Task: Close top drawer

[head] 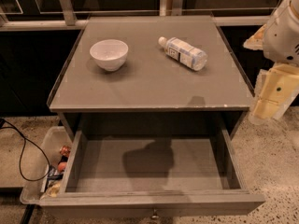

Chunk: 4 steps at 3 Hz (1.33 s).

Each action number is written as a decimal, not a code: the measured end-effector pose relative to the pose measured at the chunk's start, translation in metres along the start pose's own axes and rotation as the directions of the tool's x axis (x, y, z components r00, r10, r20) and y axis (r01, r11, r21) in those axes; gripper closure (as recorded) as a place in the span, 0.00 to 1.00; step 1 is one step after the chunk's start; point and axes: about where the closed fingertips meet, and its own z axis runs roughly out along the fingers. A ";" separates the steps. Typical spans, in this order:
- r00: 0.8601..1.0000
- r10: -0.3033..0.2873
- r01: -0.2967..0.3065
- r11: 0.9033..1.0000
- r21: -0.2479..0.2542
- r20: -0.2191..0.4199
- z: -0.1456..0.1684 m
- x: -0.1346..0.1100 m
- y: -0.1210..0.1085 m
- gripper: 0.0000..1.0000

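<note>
Grey top drawer (149, 200) gapes open; jaws hang at right, touching nothing, spread wide

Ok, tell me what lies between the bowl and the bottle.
Only bare grey cabinet top, in the camera view, between bowl and bottle. The gripper hangs beside the cabinet's right edge.

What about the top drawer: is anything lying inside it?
No, the top drawer stands pulled out with only its bare grey floor showing, while the gripper hangs right of the cabinet.
</note>
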 end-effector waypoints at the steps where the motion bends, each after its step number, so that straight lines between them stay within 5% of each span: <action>1: 1.000 0.004 -0.004 1.000 -0.002 0.003 0.005 0.003 0.001 0.00; 4: 0.996 0.018 -0.011 0.997 -0.080 0.086 0.077 0.054 0.072 0.66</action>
